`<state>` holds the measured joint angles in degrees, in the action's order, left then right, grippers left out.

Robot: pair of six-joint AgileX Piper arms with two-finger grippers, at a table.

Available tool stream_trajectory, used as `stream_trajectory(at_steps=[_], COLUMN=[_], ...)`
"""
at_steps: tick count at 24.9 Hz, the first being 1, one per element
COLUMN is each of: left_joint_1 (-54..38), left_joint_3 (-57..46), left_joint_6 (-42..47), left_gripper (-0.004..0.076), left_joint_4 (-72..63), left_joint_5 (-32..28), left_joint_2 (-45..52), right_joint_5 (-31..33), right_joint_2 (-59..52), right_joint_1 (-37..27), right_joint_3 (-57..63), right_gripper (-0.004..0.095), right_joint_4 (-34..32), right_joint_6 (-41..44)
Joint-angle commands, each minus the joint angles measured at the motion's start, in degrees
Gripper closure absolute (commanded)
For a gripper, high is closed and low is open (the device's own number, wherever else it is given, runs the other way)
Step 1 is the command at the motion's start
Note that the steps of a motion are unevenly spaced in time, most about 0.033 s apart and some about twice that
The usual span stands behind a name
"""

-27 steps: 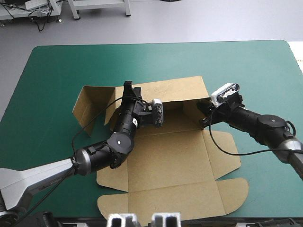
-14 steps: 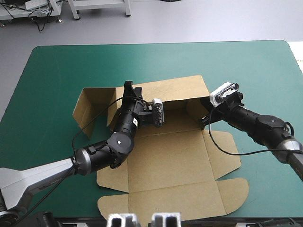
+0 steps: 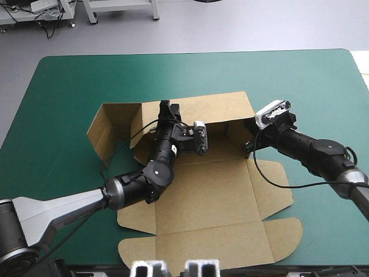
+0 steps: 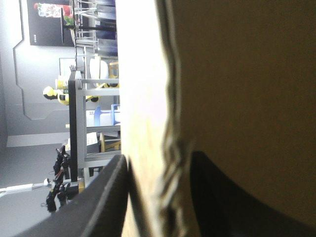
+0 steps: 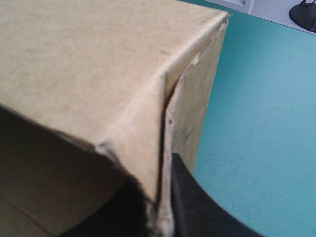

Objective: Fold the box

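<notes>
In the high view, the box [image 3: 207, 202], a cut sheet of brown board, was seen at the middle of the teal-green-covered worktop [image 3: 69, 86]. Its near panels lay flat, and its far wall and both side flaps were raised. The left gripper [image 3: 167, 109] was set at the top of the far wall, toward its left end. The right gripper [image 3: 249, 144] was set at the raised right-hand corner. Whether either pair of black fingers was clenched could not be told from this view.

In the left wrist view, that gap was filled: the wall's upper edge was shown between the two fingers [image 4: 106, 197], still part open around it. The rest of the box was hidden from this view.

In the right wrist view, the fingers [image 5: 195, 197] were shown clamped on board, at the corner where a side flap met the far wall. A narrow seam, invisible from above, was seen gaping between the two layers.

The main risk was judged to be uneven pulling. Were the wall held only by its thin edges, a stronger tug from one arm could bow it or crease it off its score line. The edge could also slip free and the wall drop flat. The unweighted flat panels could be dragged across the cover as well.
</notes>
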<state>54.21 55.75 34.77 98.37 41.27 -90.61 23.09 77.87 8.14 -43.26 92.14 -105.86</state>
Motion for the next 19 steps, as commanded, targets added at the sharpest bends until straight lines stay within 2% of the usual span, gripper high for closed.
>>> stream_trajectory(at_steps=[1, 5, 10, 12, 14, 17, 19], left_joint_1=[3.8, 10.2, 17.2, 19.9, 20.5, 19.6, 17.9], left_joint_3=[3.3, 3.8, 3.8, 4.1, 5.2, 8.6, 11.9], left_joint_6=[4.6, 8.5, 14.9, 18.8, 19.1, 19.7, 19.7], left_gripper=[0.0417, 0.0418, 0.0418, 0.0444, 0.0519, 0.0734, 0.0707], left_joint_4=[2.9, 1.7, 1.4, 1.8, 1.8, 1.1, -0.7], left_joint_5=[2.0, 3.9, 12.7, 15.7, 15.9, 15.2, 14.2], left_joint_2=[1.8, 1.8, 2.0, 2.6, 3.9, 6.4, 8.0], right_joint_5=[2.6, 2.5, 1.8, 1.7, 1.7, 1.7, 1.9], right_joint_2=[-1.4, -1.4, -1.4, -1.4, -1.4, -1.5, -1.6], right_joint_1=[0.3, 0.3, 0.3, 0.3, 0.3, 0.3, 0.3], right_joint_3=[-1.1, -1.1, -1.1, -1.1, -1.1, -1.2, -1.2], right_gripper=[0.0912, 0.0913, 0.0913, 0.0913, 0.0913, 0.0913, 0.0913], right_joint_4=[-0.4, -0.6, -0.6, -0.6, -0.6, -0.6, -0.6], right_joint_6=[0.8, 1.0, 2.1, 2.5, 3.0, 5.4, 6.9])
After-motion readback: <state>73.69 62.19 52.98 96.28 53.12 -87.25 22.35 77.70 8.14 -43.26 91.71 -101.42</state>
